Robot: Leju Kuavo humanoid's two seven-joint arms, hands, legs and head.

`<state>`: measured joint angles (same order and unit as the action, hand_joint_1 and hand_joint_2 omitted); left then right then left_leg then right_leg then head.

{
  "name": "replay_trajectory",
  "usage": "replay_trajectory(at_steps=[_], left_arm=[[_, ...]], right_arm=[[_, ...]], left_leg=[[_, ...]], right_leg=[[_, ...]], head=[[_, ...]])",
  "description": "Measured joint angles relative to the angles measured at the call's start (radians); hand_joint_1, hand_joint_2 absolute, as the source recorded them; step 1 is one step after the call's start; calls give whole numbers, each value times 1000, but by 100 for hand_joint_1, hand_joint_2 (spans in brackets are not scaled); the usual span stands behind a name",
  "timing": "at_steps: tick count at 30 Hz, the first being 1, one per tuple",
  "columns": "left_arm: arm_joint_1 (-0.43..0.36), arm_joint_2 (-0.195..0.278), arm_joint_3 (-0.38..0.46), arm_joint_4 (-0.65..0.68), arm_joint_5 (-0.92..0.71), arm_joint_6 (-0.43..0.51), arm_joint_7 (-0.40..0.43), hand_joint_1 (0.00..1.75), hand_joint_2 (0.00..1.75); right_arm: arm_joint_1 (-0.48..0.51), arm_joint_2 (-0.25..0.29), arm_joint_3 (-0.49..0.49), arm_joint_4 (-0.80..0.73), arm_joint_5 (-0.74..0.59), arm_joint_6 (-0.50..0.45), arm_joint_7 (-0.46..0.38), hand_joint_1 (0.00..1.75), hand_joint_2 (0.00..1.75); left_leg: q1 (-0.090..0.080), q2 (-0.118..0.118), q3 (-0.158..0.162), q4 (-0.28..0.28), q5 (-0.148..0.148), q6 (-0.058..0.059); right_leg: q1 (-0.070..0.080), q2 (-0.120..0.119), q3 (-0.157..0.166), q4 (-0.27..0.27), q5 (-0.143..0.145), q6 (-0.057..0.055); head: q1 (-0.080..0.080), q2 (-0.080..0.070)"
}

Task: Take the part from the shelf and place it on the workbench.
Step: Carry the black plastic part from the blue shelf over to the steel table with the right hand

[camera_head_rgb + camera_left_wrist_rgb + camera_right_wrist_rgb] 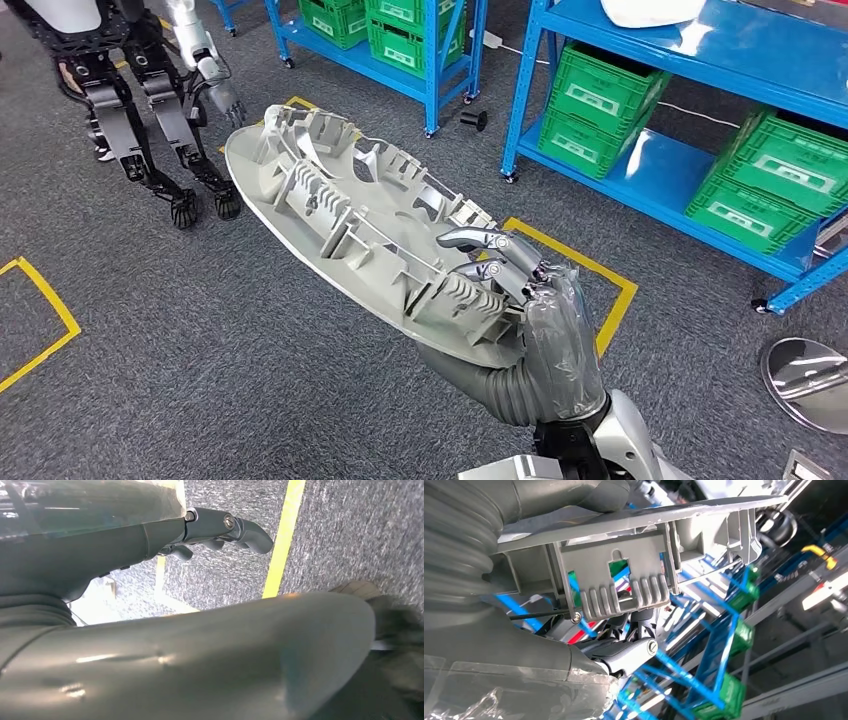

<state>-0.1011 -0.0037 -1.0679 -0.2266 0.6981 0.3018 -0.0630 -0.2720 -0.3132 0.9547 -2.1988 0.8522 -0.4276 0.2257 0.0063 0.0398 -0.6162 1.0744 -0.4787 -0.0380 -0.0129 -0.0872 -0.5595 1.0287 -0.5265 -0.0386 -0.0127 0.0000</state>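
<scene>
Carrying the large grey ribbed plastic oval part (350, 235) across the frame's centre, my right hand (530, 300) grips its near rim, fingers over the ribs. My left hand (220, 527) hangs over carpet, apparently holding nothing. I'd keep the wrist level, since one-edge support invites tipping.

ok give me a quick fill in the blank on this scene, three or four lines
1. The right hand holds a large ____ plastic part by its edge.
2. The crates on the shelves are ____.
3. The shelf frames are painted ____.
4. The lines marked on the floor are ____.

Missing words: grey; green; blue; yellow
</scene>
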Motion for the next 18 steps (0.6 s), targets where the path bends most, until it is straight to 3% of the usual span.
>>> replay_trajectory(at_steps=[2, 4, 6, 8, 9, 10, 11, 12, 13, 15, 17, 18], left_arm=[[-2, 0, 0, 0, 0, 1, 0, 0, 175], [1, 1, 0, 0, 0, 2, 1, 0, 175], [3, 1, 0, 0, 0, 3, 2, 0, 175], [1, 1, 0, 1, 1, 3, 3, 0, 175], [0, 0, 1, 1, 1, 3, 3, 0, 175], [-1, 0, 1, 1, 1, 3, 3, 0, 175], [-1, 0, 1, 1, 1, 3, 3, 0, 175], [0, 0, 1, 1, 1, 4, 3, 0, 175], [0, 0, 1, 1, 1, 4, 3, 0, 175], [-1, -1, 1, 1, 1, 4, 3, 0, 175], [-2, -1, 1, 1, 1, 4, 3, 0, 175], [-1, -1, 1, 1, 1, 4, 4, 0, 175]], right_arm=[[-1, 1, 0, 0, 3, 0, -2, 175, 175], [-1, 2, 0, 0, 5, 0, -3, 175, 175], [-2, 2, 0, 0, 6, 0, -3, 175, 175], [-2, 2, 0, -1, 8, 0, -4, 175, 175], [-1, 2, 0, -2, 9, 0, -5, 175, 175], [0, 2, 0, -2, 10, 0, -5, 175, 175], [0, 2, 0, -2, 10, 0, -5, 175, 175], [1, 2, 1, -2, 11, 0, -5, 175, 175], [1, 2, 1, -2, 11, 0, -5, 175, 175], [1, 2, 1, -2, 11, 0, -5, 175, 175], [1, 2, 1, -3, 11, 0, -5, 175, 175], [1, 2, 1, -4, 11, 0, -5, 175, 175]], left_leg=[[-11, 24, 26, -52, 4, 15], [-12, 5, 24, -59, 9, 27], [-8, -17, 27, -71, 16, 38], [-4, -38, 29, -78, 21, 45], [-5, -50, 28, -78, 21, 47], [-5, -64, 28, -77, 21, 47], [-6, -77, 28, -76, 21, 47], [-6, -92, 29, -74, 21, 47], [-6, -106, 29, -71, 20, 46], [-5, -133, 23, -60, 16, 40], [-2, -155, 10, -53, 17, 30], [0, -166, 4, -52, 19, 24]], right_leg=[[4, -19, 2, -1, -2, 10], [5, -36, 5, -4, -4, 20], [1, -7, -2, 18, -26, 29], [-1, 54, -48, 120, -83, 31], [-1, 72, -82, 189, -111, 31], [-1, 80, -112, 246, -127, 31], [0, 84, -129, 271, -123, 31], [0, 86, -127, 256, -99, 29], [-1, 93, -107, 204, -60, 28], [-6, 139, -53, 73, 5, 24], [-7, 174, -32, 15, 20, 20], [-5, 172, -32, 12, 19, 17]], head=[[0, 0], [1, 0], [5, 0], [15, 0], [20, 0], [24, 0], [26, 0], [27, 0], [29, 0], [31, 0], [32, 0], [32, 0]])
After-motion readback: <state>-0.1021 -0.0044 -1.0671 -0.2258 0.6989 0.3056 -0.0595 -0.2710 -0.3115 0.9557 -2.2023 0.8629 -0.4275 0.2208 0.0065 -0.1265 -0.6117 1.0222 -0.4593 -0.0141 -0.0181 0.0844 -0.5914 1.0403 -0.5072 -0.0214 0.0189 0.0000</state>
